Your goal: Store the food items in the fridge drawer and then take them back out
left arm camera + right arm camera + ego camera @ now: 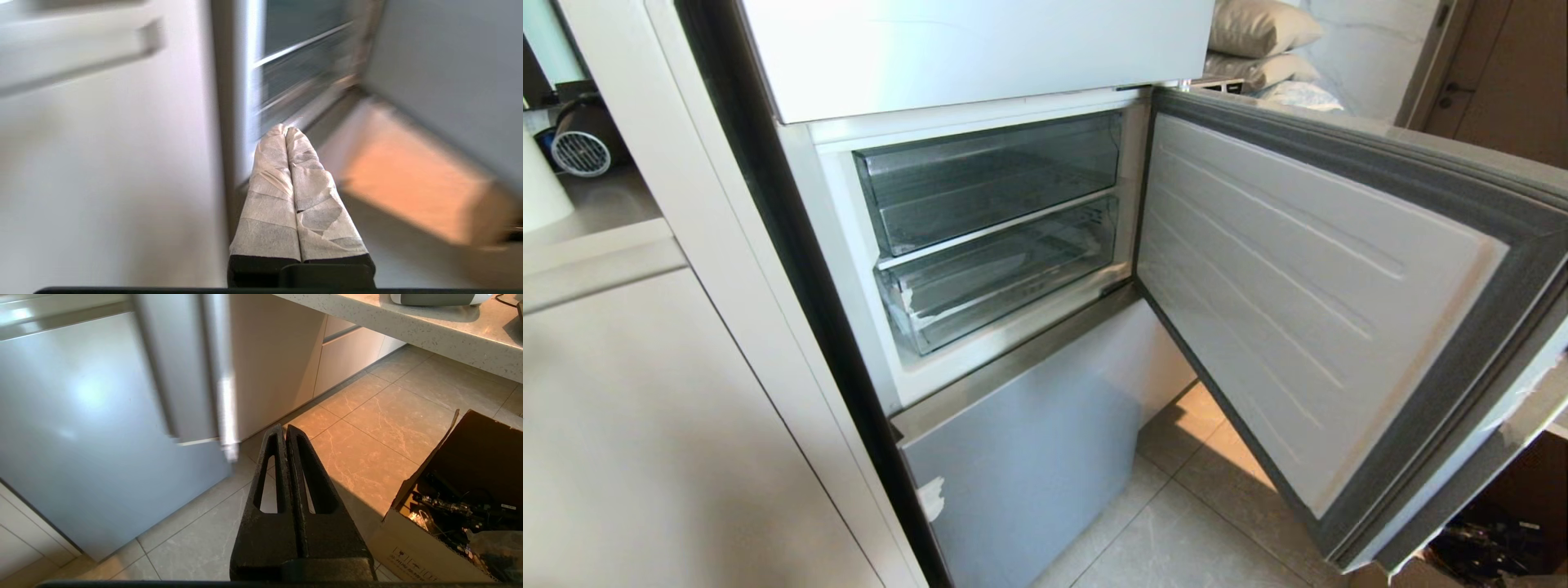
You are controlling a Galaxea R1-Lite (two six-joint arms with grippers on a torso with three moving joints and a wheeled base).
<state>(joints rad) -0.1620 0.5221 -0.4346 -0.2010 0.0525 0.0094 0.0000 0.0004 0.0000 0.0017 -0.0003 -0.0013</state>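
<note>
The fridge's middle compartment stands open in the head view. Inside it the fridge drawer (1005,282), clear plastic with a white tape scrap on its front left corner, is pushed in below another clear drawer (988,175). No food items show in any view. Neither arm appears in the head view. My left gripper (286,130), its fingers wrapped in pale tape, is shut with nothing in it and points toward the fridge's open compartment (302,69) from low down. My right gripper (284,428) is shut and empty, hanging over the floor tiles beside the fridge.
The open fridge door (1307,310) swings out to the right, over the tiled floor (1176,531). A pale cabinet (645,408) flanks the fridge on the left. A cardboard box (461,506) of dark cables sits on the floor near a stone counter (408,322).
</note>
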